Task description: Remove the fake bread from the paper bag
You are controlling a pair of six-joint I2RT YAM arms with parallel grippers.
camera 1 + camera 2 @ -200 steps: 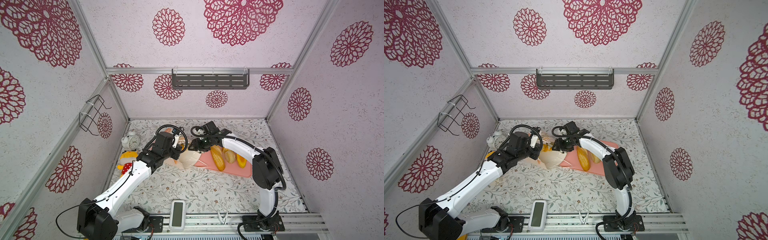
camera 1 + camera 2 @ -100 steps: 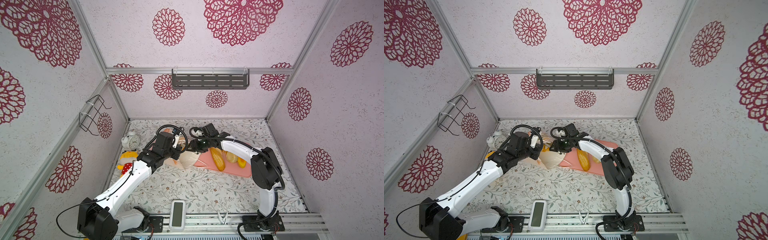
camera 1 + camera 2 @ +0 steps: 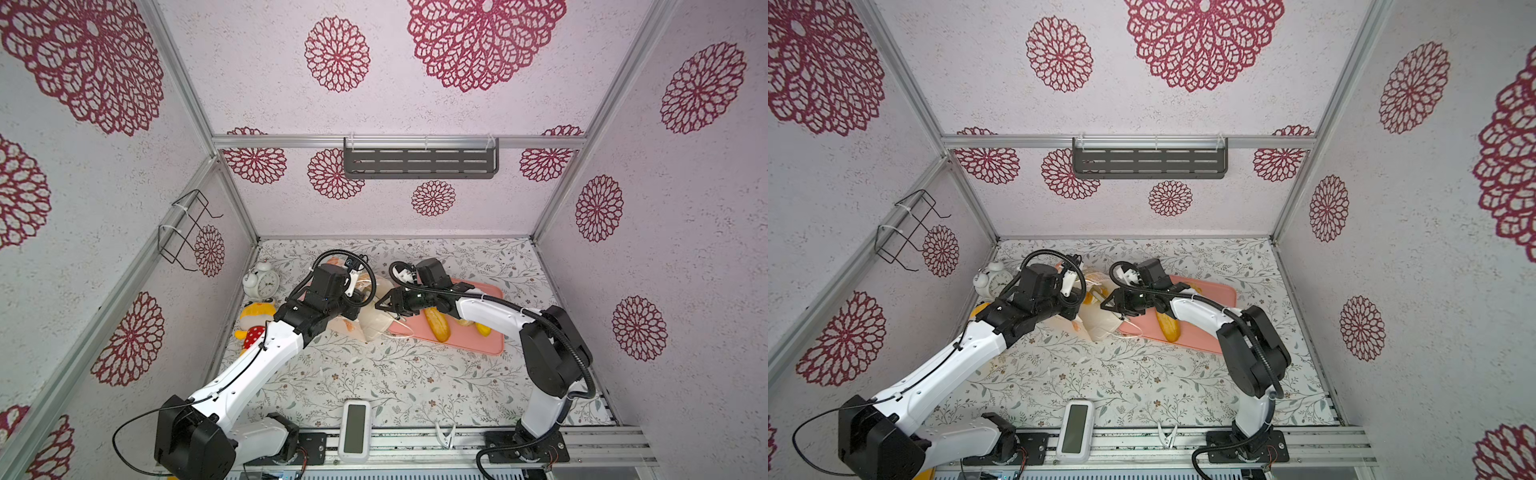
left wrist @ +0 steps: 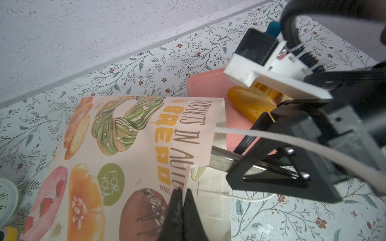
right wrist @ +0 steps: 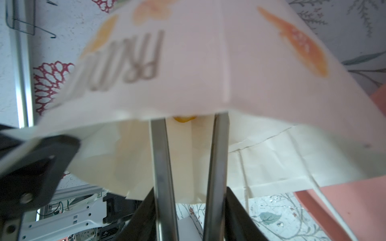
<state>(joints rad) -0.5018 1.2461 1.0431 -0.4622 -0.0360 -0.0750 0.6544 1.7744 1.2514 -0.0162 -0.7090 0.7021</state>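
**Bread on the tray, one piece in the bag**

Tabletop (image 3: 374, 386) items at the far left are a white alarm clock (image 3: 262, 282) and, just in front of it, a yellow plush toy (image 3: 255, 318). Both sit well apart from the work.

Next comes the left claw (image 4: 181, 196), pinched tight on the upper lip of the paper bag (image 4: 125, 156). In both top views the bag (image 3: 374, 322) lies on its side. Its printed face is up, and its mouth gapes toward the pink tray (image 3: 482, 347), just beside the tray's edge. A white cord handle (image 4: 271, 137) runs from the mouth and drapes across the right claw's black body.

The right claw (image 5: 189, 133) reaches into that mouth. Its two metal fingers (image 5: 160, 167) stand narrowly apart, and their tips are hidden under the paper. Deep in the bag, in line with the gap between them, sits a small yellow piece of fake bread (image 5: 183, 119). Whether the fingers touch or grip it cannot be told.

Furthest right, the tray carries the rest of the bread. A long baguette (image 3: 437, 324) lies across it, with a yellow roll (image 3: 482, 329) beside it, partly under the right arm. The left wrist view shows an orange bun (image 4: 248, 104) on the tray as well.
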